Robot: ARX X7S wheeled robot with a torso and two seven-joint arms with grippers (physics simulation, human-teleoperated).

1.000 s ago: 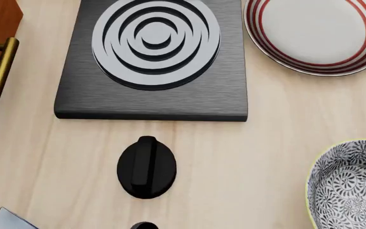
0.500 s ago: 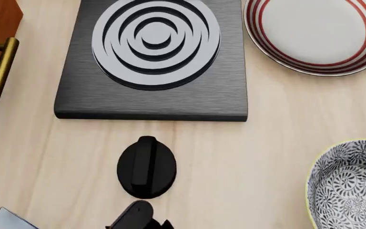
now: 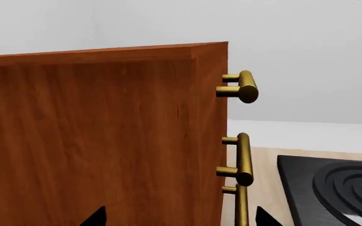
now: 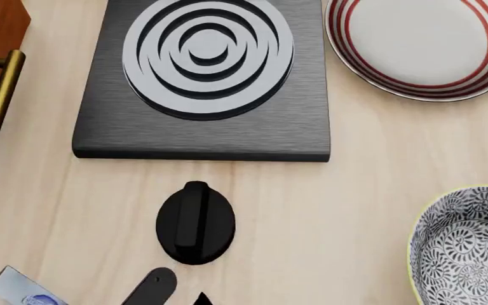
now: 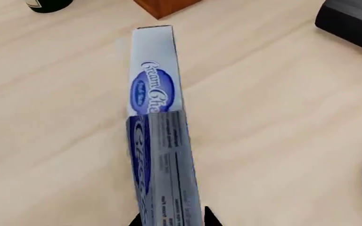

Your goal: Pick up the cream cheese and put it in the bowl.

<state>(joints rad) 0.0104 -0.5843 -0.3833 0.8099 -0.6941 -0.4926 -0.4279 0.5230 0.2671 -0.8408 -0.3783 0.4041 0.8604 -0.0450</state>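
The cream cheese (image 4: 20,291) lay at the near left corner of the wooden counter (image 4: 371,203), cut off by the head view's edge; the right wrist view showed the box (image 5: 159,132) close up, blue logo legible, its near end cut off. The bowl (image 4: 469,248) sat at the near right, well apart, partly out of frame. A black knob (image 4: 195,222) sat near the hob (image 4: 201,82), red-striped plate (image 4: 422,44) far right. One dark gripper part (image 4: 150,287) poked in at the near edge; which arm, and open or closed, could not be told. The left wrist view showed the wooden cabinet (image 3: 99,136), brass handles (image 3: 244,160) and part of the hob.
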